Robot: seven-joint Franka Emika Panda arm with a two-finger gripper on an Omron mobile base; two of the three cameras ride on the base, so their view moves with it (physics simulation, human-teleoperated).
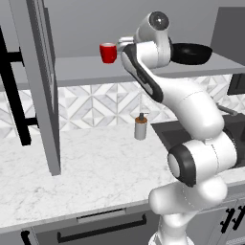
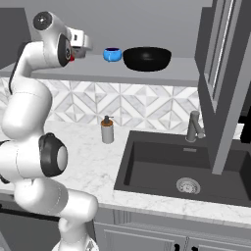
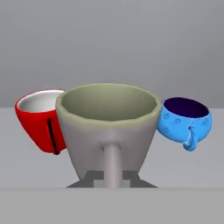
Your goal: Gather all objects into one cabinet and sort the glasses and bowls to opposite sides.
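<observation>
Up at the shelf (image 1: pixel 86 67) of the grey cabinet, your jaws (image 3: pixel 112 177) were closed narrowly on the handle of the grey-olive cup (image 3: pixel 109 127), which filled the middle of the hand view with its open mouth tipped toward the camera. You had the red cup (image 3: pixel 37 120) just behind it on one side and the small blue bowl (image 3: pixel 183 120) on the other, both standing on the shelf; from that angle the olive cup overlapped the red one, so you could not tell whether they touched. In the left base view the red cup (image 1: pixel 108 52) stood on the shelf just beside the hand, and the wide black bowl (image 1: pixel 191 53) sat farther along the same shelf, partly behind the arm. In the right base view the blue bowl (image 2: pixel 112 54) stood just beside the black bowl (image 2: pixel 146 58), with the hand close on its other side. Below, you had a soap dispenser (image 2: pixel 107 130) upright on the marble worktop (image 1: pixel 95 162), near the dark sink (image 2: pixel 181 166) and its tap (image 2: pixel 194 126). The tall cabinet door (image 1: pixel 40 86) stood open at the shelf's end.
</observation>
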